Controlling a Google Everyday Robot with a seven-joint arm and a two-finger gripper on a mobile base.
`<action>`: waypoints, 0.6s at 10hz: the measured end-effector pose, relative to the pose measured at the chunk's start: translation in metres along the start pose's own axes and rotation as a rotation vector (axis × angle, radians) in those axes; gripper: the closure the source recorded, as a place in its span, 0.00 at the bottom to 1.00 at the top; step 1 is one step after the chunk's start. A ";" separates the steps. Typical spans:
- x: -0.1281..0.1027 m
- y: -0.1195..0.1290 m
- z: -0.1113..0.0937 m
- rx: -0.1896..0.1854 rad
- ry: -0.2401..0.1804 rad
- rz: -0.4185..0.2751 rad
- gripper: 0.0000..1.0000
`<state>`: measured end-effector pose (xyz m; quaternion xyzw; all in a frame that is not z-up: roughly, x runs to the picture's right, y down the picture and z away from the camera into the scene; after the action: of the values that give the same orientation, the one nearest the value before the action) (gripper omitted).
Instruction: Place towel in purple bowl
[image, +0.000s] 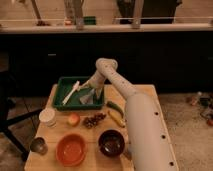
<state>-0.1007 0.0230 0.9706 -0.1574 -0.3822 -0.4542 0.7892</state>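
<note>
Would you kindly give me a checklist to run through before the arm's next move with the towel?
1. Position: end effector is down in the green plastic tray, at the pale grey-blue cloth towel: ok.
2. Opening: end effector open for a grasp: ok.
3. Towel gripped: cannot tell.
4. Target: round dark purple bowl upright and looking empty, near the table's front edge: ok.
5. Towel in bowl: not ok.

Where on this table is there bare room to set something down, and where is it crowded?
Bare wood shows at the far right corner of the table, between the tray and the edge, behind the arm. The middle is crowded: fruit sits between the tray and the orange bowl and purple bowl. The open pincer hangs by the towel in the tray.
</note>
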 end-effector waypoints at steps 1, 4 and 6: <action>-0.001 -0.004 0.004 -0.010 -0.009 -0.008 0.20; -0.001 -0.007 0.011 -0.040 -0.028 -0.012 0.20; -0.001 -0.001 0.013 -0.051 -0.045 -0.005 0.25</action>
<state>-0.1079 0.0307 0.9789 -0.1866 -0.3886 -0.4621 0.7750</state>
